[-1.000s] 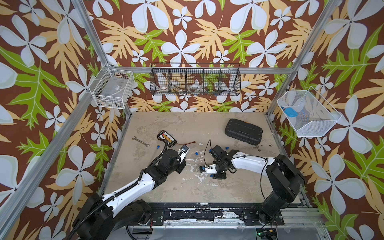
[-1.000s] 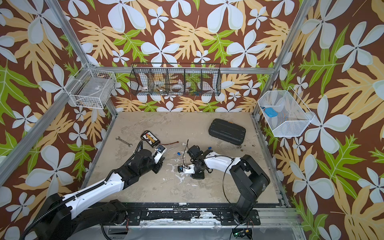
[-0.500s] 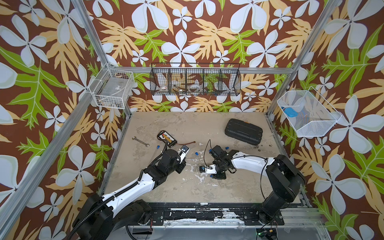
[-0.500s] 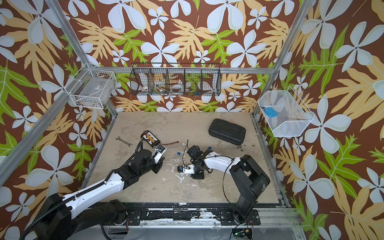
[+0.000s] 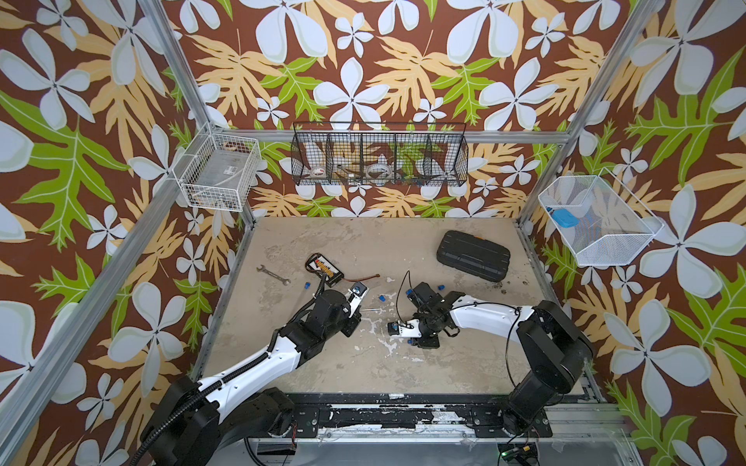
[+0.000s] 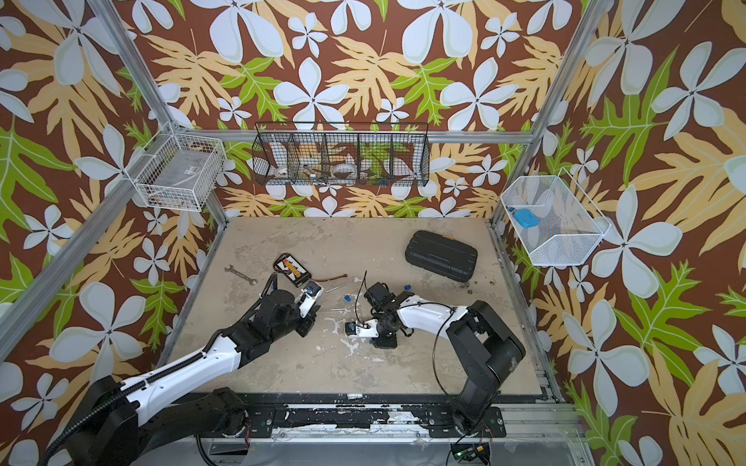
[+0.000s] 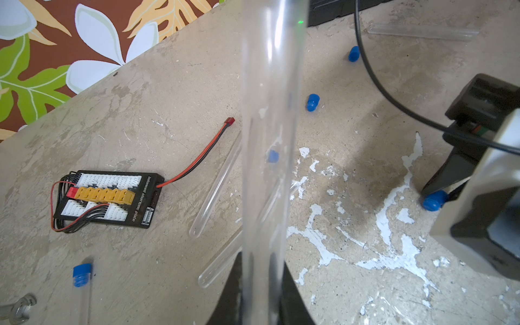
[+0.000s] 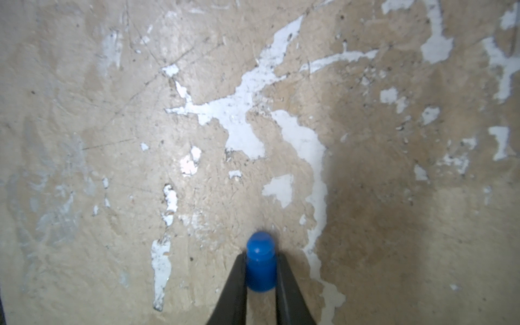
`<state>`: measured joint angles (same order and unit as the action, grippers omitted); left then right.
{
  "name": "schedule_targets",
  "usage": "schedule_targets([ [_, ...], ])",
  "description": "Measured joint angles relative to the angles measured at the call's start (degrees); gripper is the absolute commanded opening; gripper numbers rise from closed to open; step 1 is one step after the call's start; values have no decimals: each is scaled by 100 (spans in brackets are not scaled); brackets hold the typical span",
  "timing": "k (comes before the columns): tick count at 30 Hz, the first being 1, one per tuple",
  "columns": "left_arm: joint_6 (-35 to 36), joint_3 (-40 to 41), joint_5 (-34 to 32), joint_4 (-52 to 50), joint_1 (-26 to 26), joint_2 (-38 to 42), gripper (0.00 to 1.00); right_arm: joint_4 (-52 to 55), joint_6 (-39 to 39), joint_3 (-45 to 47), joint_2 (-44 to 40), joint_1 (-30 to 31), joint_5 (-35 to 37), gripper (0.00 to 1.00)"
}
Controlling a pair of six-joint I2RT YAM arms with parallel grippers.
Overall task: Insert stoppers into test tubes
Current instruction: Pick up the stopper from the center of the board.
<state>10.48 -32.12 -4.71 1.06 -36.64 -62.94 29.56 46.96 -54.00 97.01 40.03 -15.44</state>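
Hovering low over the scuffed desk (image 5: 363, 363), the two arms face each other nose to nose. The left claw (image 7: 263, 284) is clamped fully down on a clear test tube (image 7: 270, 126), which juts straight out past its tips, apparently held steady as the target for a plug. Opposite, the right claw (image 8: 260, 257) pinches a blue stopper (image 8: 260, 247) at desk level, jaws touching both its sides, rounded end poking beyond the tips, likely so that end is free to enter the tube. Out beyond the left claw lie spare tubes (image 7: 216, 185) and loose stoppers (image 7: 313, 102); off to its side, one capped tube (image 7: 81, 298) looks finished already.
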Motion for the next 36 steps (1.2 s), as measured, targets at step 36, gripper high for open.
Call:
schedule_targets([
  [36, 3126, -140, 765, -680, -769, 96, 0, 1578, -1672, -662, -2271, -55, -435, 12],
])
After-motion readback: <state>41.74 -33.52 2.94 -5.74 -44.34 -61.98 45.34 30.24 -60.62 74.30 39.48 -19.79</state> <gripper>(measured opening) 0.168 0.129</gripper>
